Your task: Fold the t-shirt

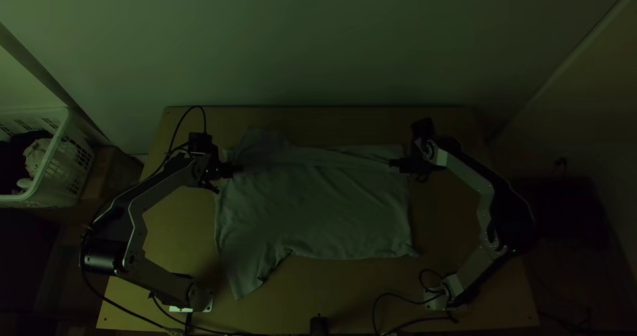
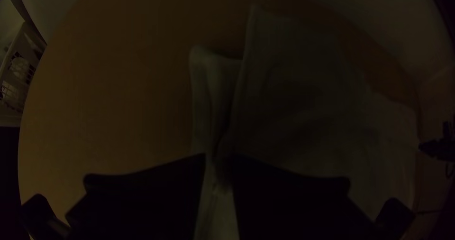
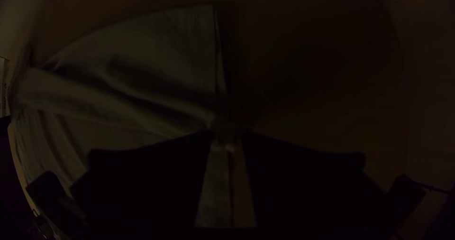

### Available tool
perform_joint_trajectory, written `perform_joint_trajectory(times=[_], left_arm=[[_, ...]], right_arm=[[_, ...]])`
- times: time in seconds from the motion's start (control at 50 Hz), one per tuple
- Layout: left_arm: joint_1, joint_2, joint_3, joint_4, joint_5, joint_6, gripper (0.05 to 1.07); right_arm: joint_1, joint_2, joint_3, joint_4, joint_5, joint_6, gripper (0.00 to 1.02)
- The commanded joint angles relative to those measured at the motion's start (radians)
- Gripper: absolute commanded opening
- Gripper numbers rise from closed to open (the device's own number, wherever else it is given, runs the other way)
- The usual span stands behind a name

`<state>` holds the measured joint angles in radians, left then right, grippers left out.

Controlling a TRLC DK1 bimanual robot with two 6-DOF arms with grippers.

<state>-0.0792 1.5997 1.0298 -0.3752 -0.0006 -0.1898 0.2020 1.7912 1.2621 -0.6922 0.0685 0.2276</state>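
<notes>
Nearest, at the table's front edge, stand a small black object and loops of black cable, between the two arm bases.

Beyond them the t-shirt lies mostly spread over the middle of the table, its long axis running left to right. The straight hem end points right and the sleeve end left. One sleeve slants toward the front edge at the left; the body's near side is slightly rippled. Along the far part, a long, narrow fold runs between the two grippers.

The left gripper is at the shirt's left end. Its fingers are close together, with a ridge of cloth pinched between them. The right gripper is at the hem end, its fingers likewise closed on cloth, creases converging on the tips.

Farther off, a shorter projection of cloth points away from the front edge at the left. Past the table, a white slatted basket with clothes in it stands to the left, and a pale wall rises behind.
</notes>
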Motion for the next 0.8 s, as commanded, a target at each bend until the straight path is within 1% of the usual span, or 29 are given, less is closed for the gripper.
perform_joint_trajectory(times=[0.0, 0.08, 0.12, 0.3, 0.32, 0.36, 0.4, 0.44, 0.62, 0.78], left_arm=[[-0.021, -0.040, -0.039, -0.036, 0.008, 0.021, 1.02], [-0.025, -0.067, -0.028, -0.087, 0.027, 0.036, 1.03], [-0.024, -0.093, -0.033, -0.091, 0.031, 0.044, 1.03], [0.021, -0.238, -0.047, -0.106, 0.126, 0.058, 1.03], [0.027, -0.251, -0.047, -0.111, 0.134, 0.061, 1.03], [0.038, -0.273, -0.045, -0.126, 0.156, 0.066, 1.03], [0.055, -0.284, -0.037, -0.159, 0.194, 0.073, 1.03], [0.065, -0.290, -0.025, -0.191, 0.208, 0.081, 1.03], [0.090, -0.365, -0.017, -0.320, 0.208, 0.144, 1.03], [0.093, -0.485, -0.057, -0.445, 0.200, 0.230, 1.03]], right_arm=[[0.005, -0.088, -0.030, -0.007, 0.013, -0.002, 0.57], [0.005, -0.138, -0.044, -0.021, 0.011, -0.002, 0.65], [0.008, -0.165, -0.053, -0.024, 0.011, -0.002, 0.65], [0.020, -0.291, -0.072, -0.067, 0.013, 0.006, 0.66], [0.022, -0.303, -0.072, -0.079, 0.011, 0.009, 0.66], [0.024, -0.328, -0.069, -0.107, 0.011, 0.018, 0.71], [0.025, -0.351, -0.069, -0.130, 0.013, 0.022, 0.73], [0.027, -0.375, -0.072, -0.144, 0.013, 0.022, 0.73], [0.028, -0.469, -0.076, -0.244, 0.013, 0.022, 0.73], [0.027, -0.570, -0.124, -0.300, 0.013, 0.030, 0.73]])
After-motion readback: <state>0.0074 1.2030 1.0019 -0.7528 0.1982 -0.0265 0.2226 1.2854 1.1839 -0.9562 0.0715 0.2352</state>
